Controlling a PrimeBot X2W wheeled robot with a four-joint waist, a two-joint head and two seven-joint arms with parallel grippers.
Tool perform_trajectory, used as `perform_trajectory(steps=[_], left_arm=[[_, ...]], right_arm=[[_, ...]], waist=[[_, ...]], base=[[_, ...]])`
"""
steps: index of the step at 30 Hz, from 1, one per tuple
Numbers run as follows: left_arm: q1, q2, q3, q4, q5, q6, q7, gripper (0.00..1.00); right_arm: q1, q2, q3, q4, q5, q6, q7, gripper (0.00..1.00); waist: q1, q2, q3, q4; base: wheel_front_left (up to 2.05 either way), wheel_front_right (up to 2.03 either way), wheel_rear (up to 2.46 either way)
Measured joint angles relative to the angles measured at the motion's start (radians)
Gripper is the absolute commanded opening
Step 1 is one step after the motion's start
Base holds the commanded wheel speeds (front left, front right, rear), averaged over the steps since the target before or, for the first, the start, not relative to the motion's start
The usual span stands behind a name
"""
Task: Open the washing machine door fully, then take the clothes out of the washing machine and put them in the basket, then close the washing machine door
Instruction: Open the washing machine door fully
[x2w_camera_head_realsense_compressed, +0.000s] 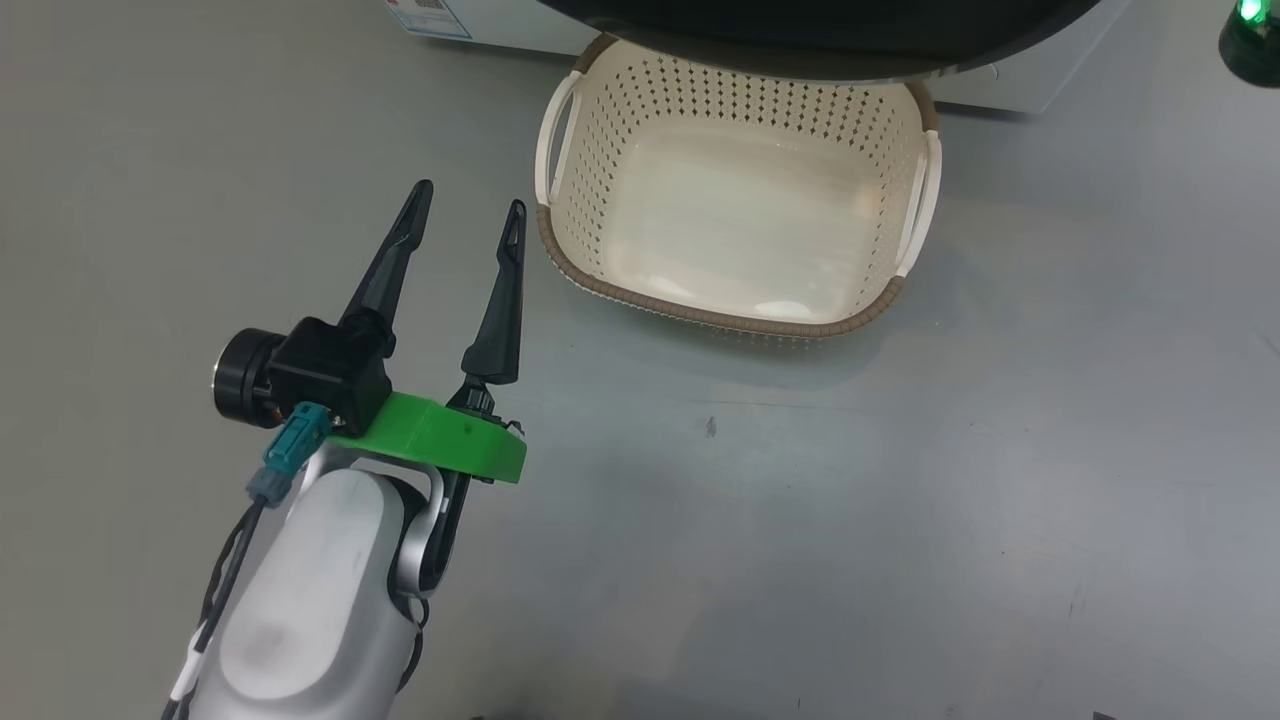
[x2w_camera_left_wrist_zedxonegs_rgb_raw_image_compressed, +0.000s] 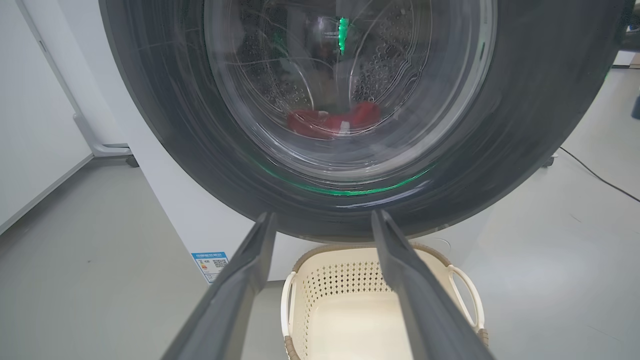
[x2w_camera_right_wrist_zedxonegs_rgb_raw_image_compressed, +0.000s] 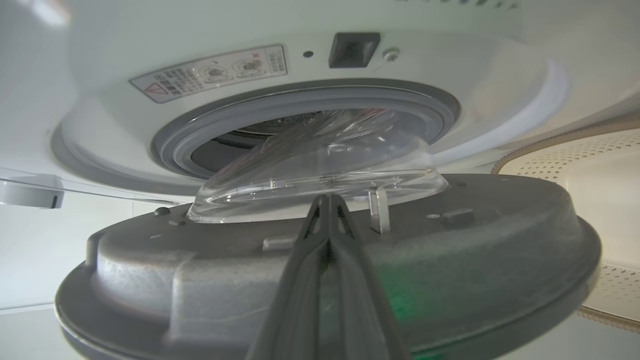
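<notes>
The left pincer (x2w_camera_head_realsense_compressed: 471, 196) hangs released, its two dark fingers spread wide above the grey floor (x2w_camera_head_realsense_compressed: 900, 500), just left of the basket (x2w_camera_head_realsense_compressed: 700, 316) and apart from it. The basket stands empty on the floor in front of the washing machine (x2w_camera_left_wrist_zedxonegs_rgb_raw_image_compressed: 175, 210), its far rim under the overhanging washing machine door (x2w_camera_left_wrist_zedxonegs_rgb_raw_image_compressed: 525, 125). Seen from the left wrist, the door's black ring rises beyond the fingertips. Through its glass bowl (x2w_camera_left_wrist_zedxonegs_rgb_raw_image_compressed: 440, 90) the red clothes (x2w_camera_left_wrist_zedxonegs_rgb_raw_image_compressed: 325, 122) lie low in the steel drum, well apart from either pincer. The right pincer (x2w_camera_right_wrist_zedxonegs_rgb_raw_image_compressed: 328, 199) is clenched on nothing, tips together at the door's grey inner face just below the bowl; whether they touch it cannot be told. The door stands ajar, a gap between it and the grey gasket (x2w_camera_right_wrist_zedxonegs_rgb_raw_image_compressed: 280, 107)
</notes>
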Motion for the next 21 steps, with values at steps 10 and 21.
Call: perform_trajectory(steps=[10,21], left_arm=[[0.019,0.000,0.007,0.021,0.004,0.006,0.000,1.00],[0.045,0.000,0.011,0.042,0.006,0.006,0.000,1.00]], right_arm=[[0.082,0.029,0.022,0.001,0.021,0.045,0.064,0.00],[0.165,0.067,0.040,-0.002,0.043,0.093,0.108,0.00]], waist=[[0.0000,0.0000,-0.046,-0.011],[0.0000,0.0000,-0.099,-0.013]], base=[[0.00,0.00,0.00],[0.00,0.00,0.00]])
